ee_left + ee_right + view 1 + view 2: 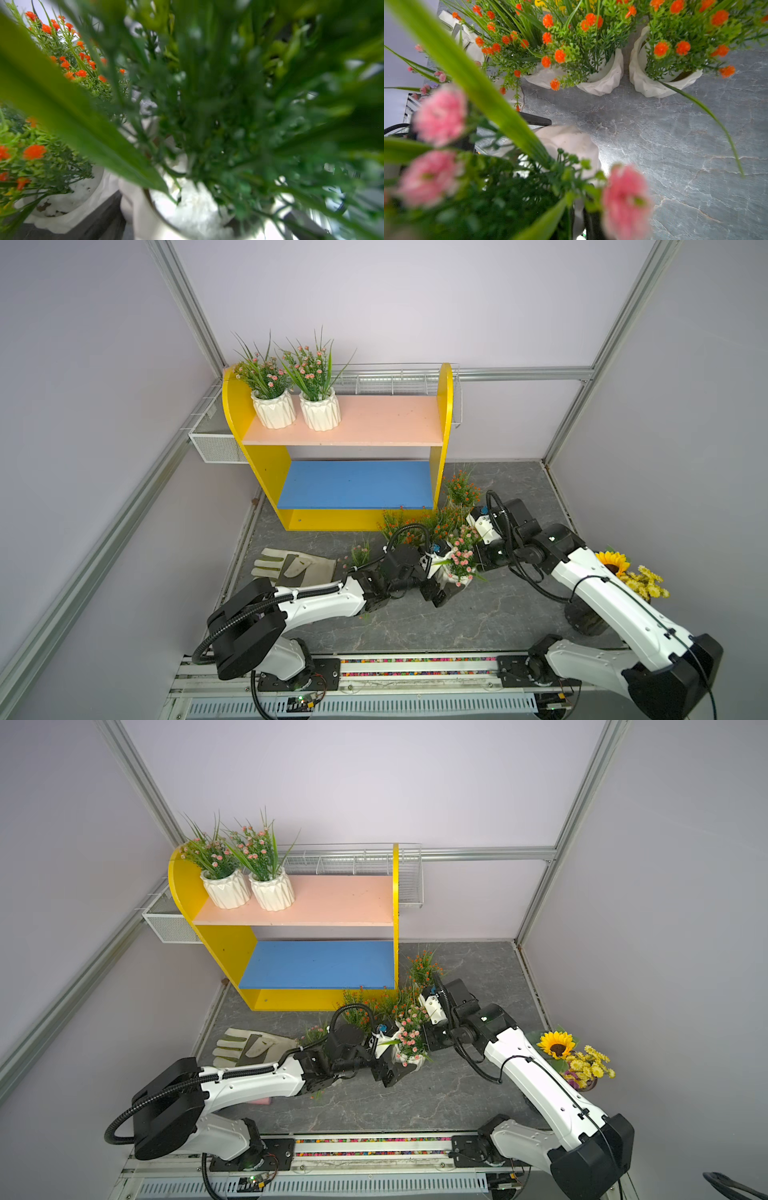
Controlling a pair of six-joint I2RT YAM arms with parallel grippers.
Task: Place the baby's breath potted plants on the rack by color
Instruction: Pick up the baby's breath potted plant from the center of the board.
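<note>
Between the two pincers, out in front of the rack (446, 414), sits a tilted pink plant (460, 558), its blossoms leaning toward the right pincer (476, 548) and its white pot (571, 143) turned toward the left pincer (444, 574). The right pincer is pressed together, and in its wrist view a strip of the pot's rim shows pinched between its dark jaws, with blurred pink blossoms crowding close around. The left pincer is spread wide, a jaw on either side of the same pot. Whether those jaws touch the pot cannot be told, since leaves fill nearly all of its wrist view. Whether the pot rests on the grey table (478, 626) is unclear too. Just beyond the right pincer, by the rack's near foot, stands an orange-red plant (460, 488). More orange-red plants (402, 526) cluster just beyond the left pincer, their pots upright and close together. Behind the left pincer's wrist a small pink sprig (360, 551) pokes up, its pot hidden. Well beyond both pincers, on the rack's pale pink upper board (374, 418), two pink plants (272, 406) stand upright side by side at the far end, above the blue lower board (353, 485). A work glove (291, 566) lies beside the left arm, and a sunflower bouquet (613, 562) stands behind the right arm.
</note>
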